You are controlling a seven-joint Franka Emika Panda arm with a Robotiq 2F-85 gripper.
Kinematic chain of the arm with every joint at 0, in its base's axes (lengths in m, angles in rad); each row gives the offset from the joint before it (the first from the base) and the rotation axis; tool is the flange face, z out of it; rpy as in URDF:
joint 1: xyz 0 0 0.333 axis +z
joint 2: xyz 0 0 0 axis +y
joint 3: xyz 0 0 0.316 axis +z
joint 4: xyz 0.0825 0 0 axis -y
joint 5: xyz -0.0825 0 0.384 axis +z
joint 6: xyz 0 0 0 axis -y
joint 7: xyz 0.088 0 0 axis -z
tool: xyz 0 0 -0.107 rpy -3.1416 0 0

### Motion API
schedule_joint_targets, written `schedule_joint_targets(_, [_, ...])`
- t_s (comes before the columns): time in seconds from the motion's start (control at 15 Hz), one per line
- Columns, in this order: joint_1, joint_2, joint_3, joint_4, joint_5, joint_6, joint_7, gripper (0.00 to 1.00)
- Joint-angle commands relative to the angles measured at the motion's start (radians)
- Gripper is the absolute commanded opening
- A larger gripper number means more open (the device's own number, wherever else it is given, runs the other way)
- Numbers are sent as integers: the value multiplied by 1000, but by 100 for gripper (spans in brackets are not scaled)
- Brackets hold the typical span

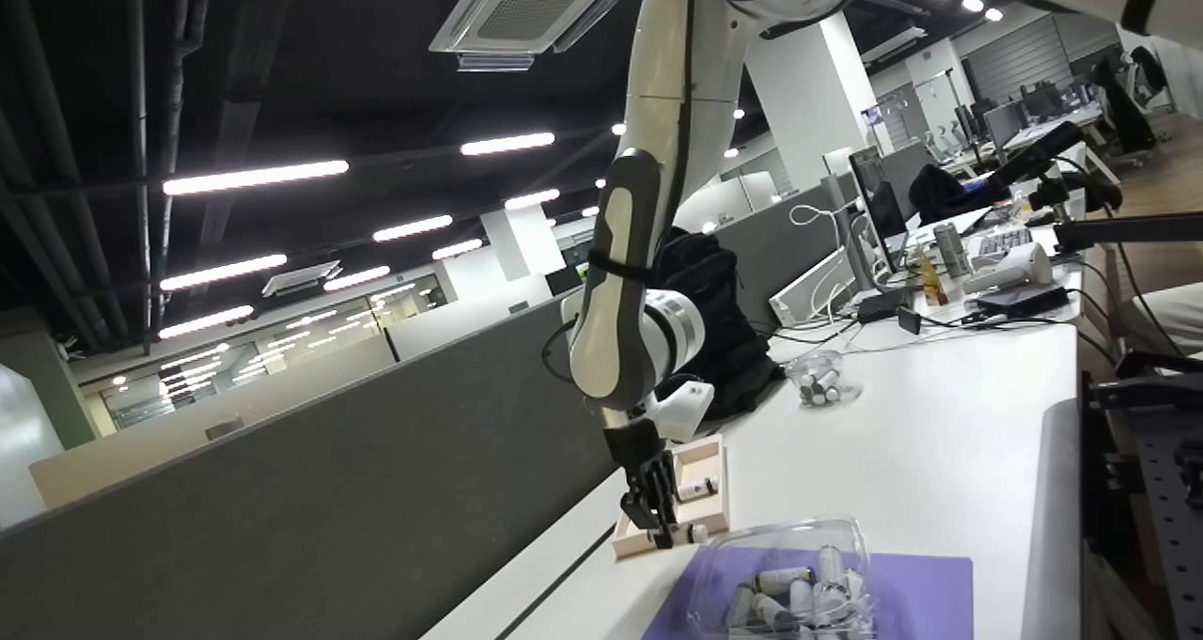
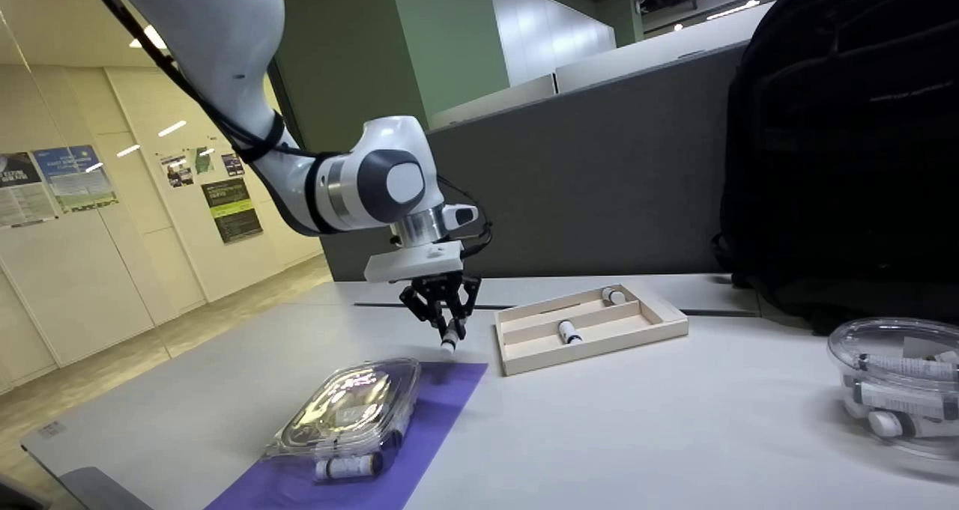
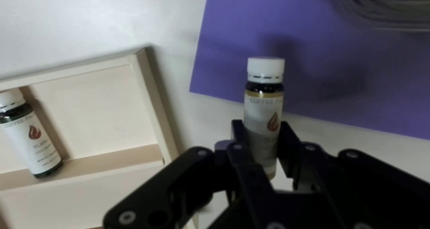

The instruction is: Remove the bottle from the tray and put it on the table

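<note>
My gripper [image 3: 262, 129] is shut on a small bottle [image 3: 263, 109] with a white cap, dark neck and white label with a red flame. In both exterior views the gripper [image 1: 663, 525] [image 2: 446, 326] holds this bottle [image 1: 697, 534] [image 2: 449, 341] outside the tray, beside its end. It appears raised above the table [image 2: 637, 427], cap pointing away from the fingers; the exact gap is unclear. The tan wooden tray [image 2: 539, 358] [image 3: 153, 101] has a divider. Two other bottles lie in it, one [image 2: 569, 332] [image 3: 32, 138] in the near compartment, one [image 2: 613, 295] at the back.
A purple mat [image 2: 458, 386] [image 3: 228, 54] lies beside the gripper. On it stands a clear plastic box [image 2: 408, 390] [image 1: 780, 538] with several bottles. A clear round container [image 2: 899, 338] with bottles stands farther along. A black backpack [image 2: 846, 158] and grey partition [image 2: 584, 195] border the table.
</note>
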Motion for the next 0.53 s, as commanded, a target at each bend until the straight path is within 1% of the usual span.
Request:
schedule_joint_targets(0.0, [4, -20, 4, -48, -15, 14, 34, 7])
schedule_joint_targets(0.07, [3, -19, 5, -51, -13, 9, 34, 7])
schedule_joint_targets(0.13, [2, -19, 5, -54, -13, 3, 33, 27])
schedule_joint_targets(0.2, [4, -18, 1, -56, -17, -4, 35, 53])
schedule_joint_targets(0.27, [0, -18, 5, -57, -12, -10, 32, 53])
schedule_joint_targets(0.33, [-3, -18, 6, -57, -9, -16, 31, 56])
schedule_joint_targets(0.4, [-8, -18, 9, -56, -5, -26, 29, 62])
schedule_joint_targets(0.47, [-14, -18, 13, -55, 2, -35, 25, 71])
